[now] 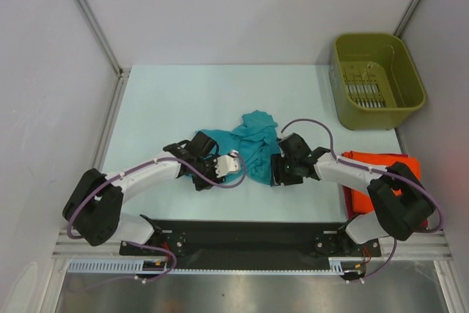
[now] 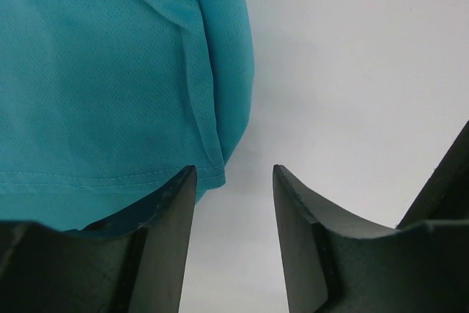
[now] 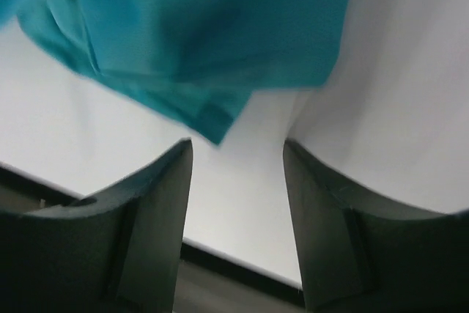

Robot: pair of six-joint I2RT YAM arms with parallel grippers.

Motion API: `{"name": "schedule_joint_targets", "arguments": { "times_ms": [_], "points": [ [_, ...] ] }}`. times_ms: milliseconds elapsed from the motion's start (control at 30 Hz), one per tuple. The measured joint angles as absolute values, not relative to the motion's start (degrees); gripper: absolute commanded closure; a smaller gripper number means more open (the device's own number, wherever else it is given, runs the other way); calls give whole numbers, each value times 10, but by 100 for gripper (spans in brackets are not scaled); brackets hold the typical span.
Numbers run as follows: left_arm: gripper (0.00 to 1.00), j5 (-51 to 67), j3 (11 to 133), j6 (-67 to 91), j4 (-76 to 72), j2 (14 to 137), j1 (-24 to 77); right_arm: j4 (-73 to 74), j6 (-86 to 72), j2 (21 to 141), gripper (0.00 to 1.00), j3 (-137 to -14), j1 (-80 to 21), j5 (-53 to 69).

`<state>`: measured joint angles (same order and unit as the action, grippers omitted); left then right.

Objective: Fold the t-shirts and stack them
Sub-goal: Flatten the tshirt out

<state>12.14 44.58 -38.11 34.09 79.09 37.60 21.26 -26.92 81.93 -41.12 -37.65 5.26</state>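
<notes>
Top view: a crumpled, plain teal blue-green cloth t-shirt lies in a heap on the pale table, well left of the olive-green plastic bin and nearer the arm bases than it.

A folded bright orange-red cloth t-shirt lies flat just on the near side of the bin. It is partly hidden by the right arm.

Left wrist view: the teal cloth is a fine mesh knit with a stitched hem and a sewn seam running up from it. The hem edge reaches one finger of the left gripper.

The left gripper's jaws stand apart, with only a corner of the teal cloth and bare table between them. We log it as released, grasping nothing.

Right wrist view is blurred. A hemmed corner of the teal t-shirt points toward the gap of the right gripper, whose jaws are also spread and holding nothing.

Top view: the left gripper and right gripper flank the teal heap on its near side.
</notes>
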Motion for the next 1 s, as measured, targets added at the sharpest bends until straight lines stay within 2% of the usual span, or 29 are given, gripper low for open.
{"name": "schedule_joint_targets", "arguments": {
  "times_ms": [100, 133, 200, 300, 367, 433, 500, 567, 600, 633, 667, 700, 867, 1000],
  "points": [
    [51, 124, 443, -386, 342, 791, 361, 211, -269, 848, 60, -430, -380, 51],
    [53, 124, 443, -387, 341, 791, 353, 208, -268, 858, 71, -438, -382, 51],
    [57, 121, 443, -390, 336, 791, 341, 204, -268, 872, 85, -446, -385, 49],
    [59, 121, 443, -391, 329, 792, 335, 207, -271, 876, 93, -449, -387, 41],
    [58, 122, 443, -390, 321, 797, 335, 209, -272, 875, 95, -449, -387, 36],
    [47, 124, 443, -391, 316, 808, 335, 211, -272, 874, 94, -449, -387, 32],
    [44, 128, 442, -391, 313, 815, 335, 215, -272, 873, 95, -451, -385, 28],
    [53, 133, 437, -390, 308, 817, 335, 222, -272, 869, 98, -453, -382, 23],
    [72, 133, 434, -390, 305, 817, 335, 225, -272, 867, 100, -453, -379, 22],
    [81, 132, 430, -391, 301, 817, 335, 227, -272, 864, 100, -455, -376, 19],
    [96, 132, 427, -391, 300, 817, 335, 229, -271, 861, 100, -456, -374, 18],
    [100, 131, 427, -390, 301, 818, 335, 231, -271, 859, 100, -457, -371, 17],
    [100, 137, 434, -395, 314, 815, 332, 258, -262, 839, 100, -476, -343, 13],
    [100, 156, 487, -394, 370, 797, 306, 289, -243, 807, 100, -513, -298, 12]
  ]
}}
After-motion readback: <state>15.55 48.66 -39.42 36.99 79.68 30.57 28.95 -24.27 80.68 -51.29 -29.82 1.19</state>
